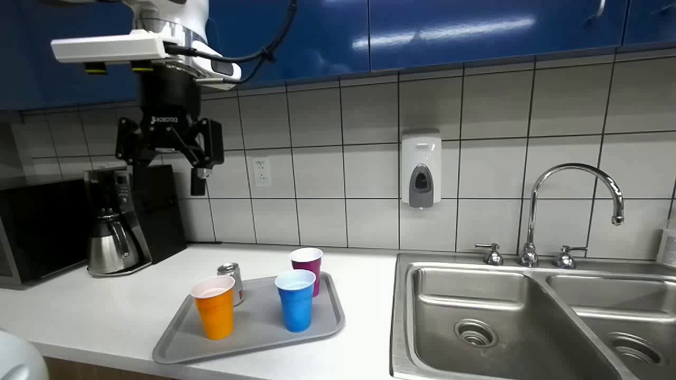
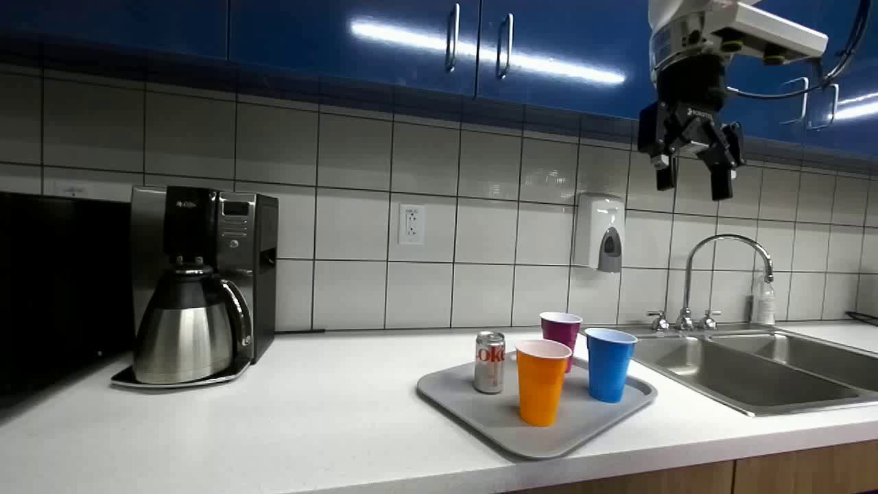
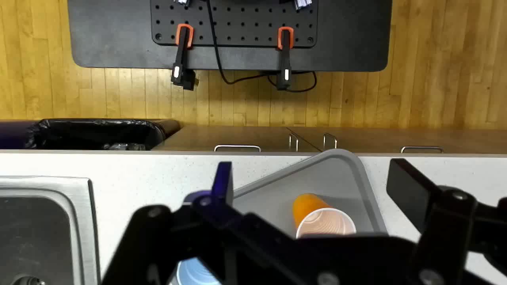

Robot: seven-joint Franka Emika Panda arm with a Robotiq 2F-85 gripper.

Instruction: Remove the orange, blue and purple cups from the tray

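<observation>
Tray (image 1: pixel 259 319): matte grey, flat, with rounded corners and a raised rim; it lies on the smooth white desk (image 2: pixel 309 425), one corner close to the front edge.
Orange cup (image 1: pixel 215 311): plastic-looking, tapering, pale inside with a white lip; upright on the tray, the cup nearest that corner.
Blue cup (image 1: pixel 296 305): the same tapering shape, pale blue within; upright on the tray, apart from the orange cup.
Purple cup (image 2: pixel 564 335): white lip, tapering too; upright at the rear of the tray, where in both exterior views a neighbouring cup covers part of its lower body.
Can (image 2: pixel 489 367): silver metal cylinder with red letters, upright on the tray; in an exterior view the orange cup hides part of it.
Tool (image 2: pixel 693 181): black, angular, hinged; its fingers are spread wide, high above the tray and well apart from the cups.
Wrist view: the tool, dark and blurred, covers much of the tray and most of the blue cup.
Sink (image 1: pixel 404 316): brushed steel, beside the tray, cut off by the frame in every view.
Jug (image 2: pixel 184 339): steel with a black handle, well apart from the tray, opposite the sink.
</observation>
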